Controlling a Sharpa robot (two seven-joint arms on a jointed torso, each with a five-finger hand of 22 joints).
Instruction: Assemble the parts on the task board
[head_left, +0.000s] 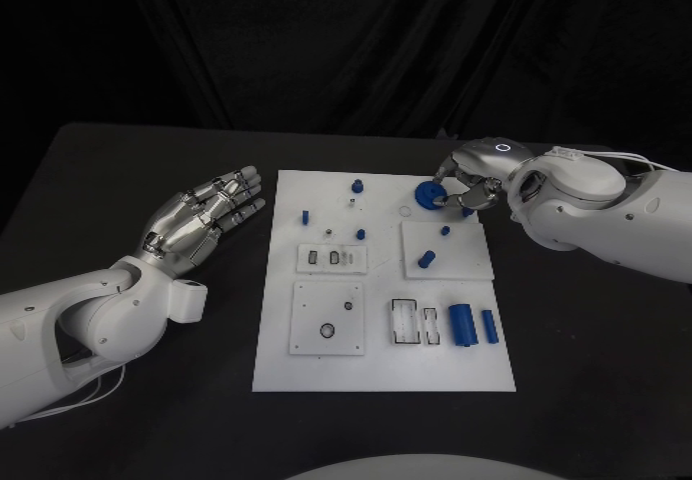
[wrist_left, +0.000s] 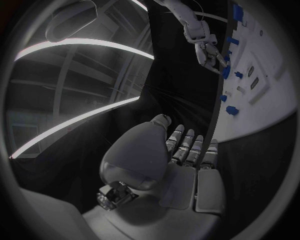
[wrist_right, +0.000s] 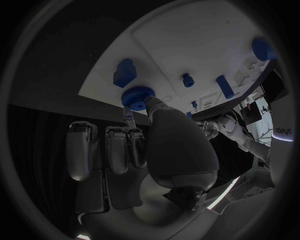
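Task board (head_left: 382, 355) white, mid-table; left hand (head_left: 202, 218) just beside its left edge, fingers spread, holding nothing; right hand (head_left: 469, 185) at board's far right corner, pinching blue round knurled part (head_left: 430, 194) above the board.

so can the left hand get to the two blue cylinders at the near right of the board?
Probably yes. The left hand is open and holds nothing, off the task board's left edge. The blue cylinders lie uncovered, and the right hand is busy at the far edge with the blue gear.
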